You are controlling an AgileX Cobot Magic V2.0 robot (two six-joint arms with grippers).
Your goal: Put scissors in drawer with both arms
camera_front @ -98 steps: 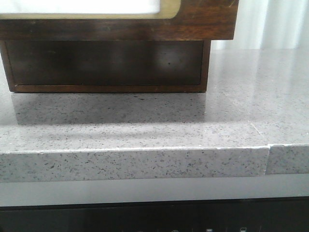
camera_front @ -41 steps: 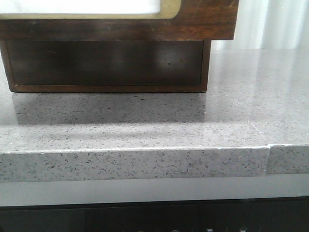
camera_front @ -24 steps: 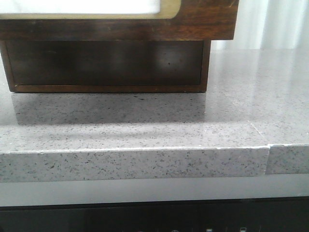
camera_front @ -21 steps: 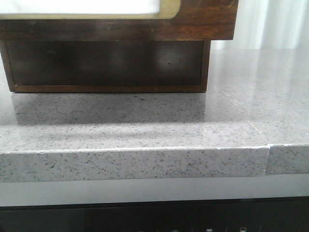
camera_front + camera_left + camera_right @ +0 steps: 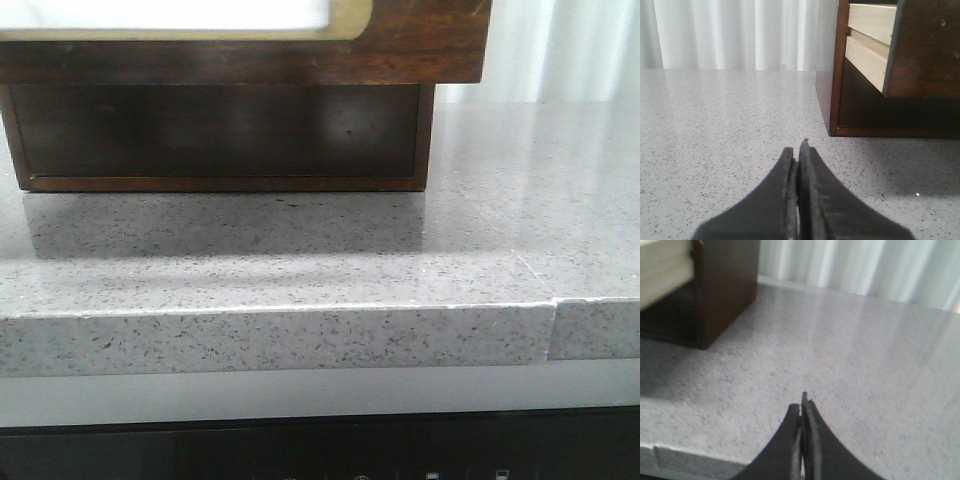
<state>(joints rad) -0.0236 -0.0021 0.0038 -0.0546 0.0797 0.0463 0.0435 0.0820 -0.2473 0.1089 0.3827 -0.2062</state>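
Both my left gripper [image 5: 798,150] and right gripper [image 5: 802,405] have jaws pressed together, holding nothing; drawer [image 5: 400,40] hangs partly open, scissors nowhere visible, so finding them comes next

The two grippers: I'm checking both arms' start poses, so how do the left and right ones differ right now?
The left gripper rests low and level over the countertop, facing the cabinet beside the pulled-out drawer; the right gripper looks down at the counter from higher up. The left view is sharp, while the right view is blurred. Both are shut, dark-fingered and hold nothing.
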